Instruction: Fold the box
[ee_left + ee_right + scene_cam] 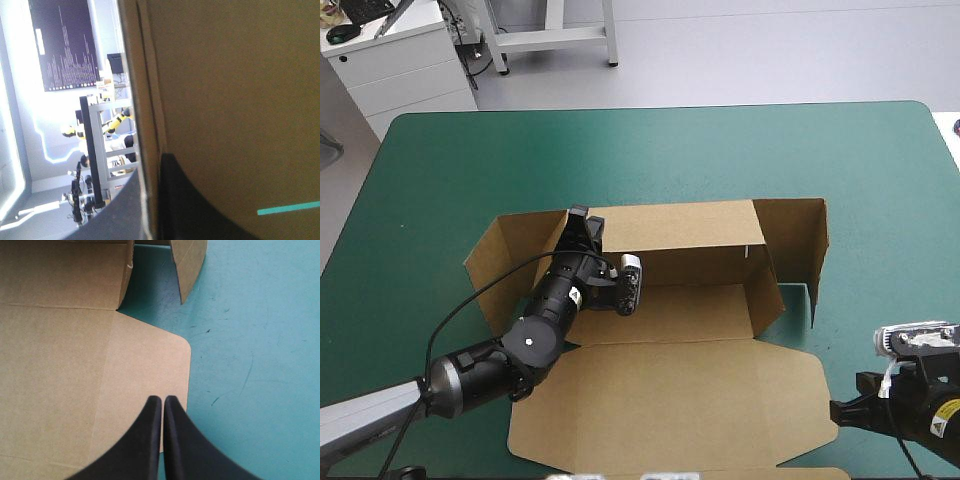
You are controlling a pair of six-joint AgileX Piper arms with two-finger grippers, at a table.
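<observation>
Two arms work at the table [410,330]. From above, the box [690,390] lies at the middle of it, half built. Its far wall stands up, the side flap at the right also stands, and the flap at the left leans outward. The lid lies flat toward the near edge. The left gripper [584,225] sits on the top edge of the far wall, at its left end. The right gripper [837,408] is well above the table at the lid's right edge, near its front corner.

Seen from the left wrist, the brown board fills the right side of the view. One thin edge of the board runs down between the two black fingers [200,210]. They are pressed nearly together, so this gripper clamps the wall of the box.

Seen from the right wrist, the two black fingers meet in one pointed arch, with nothing between them. Their tip is over the lid's small side flap, just at its outer edge. The box spreads ahead and to one side, and the teal-green cover [250,340] lies bare on the other.
</observation>
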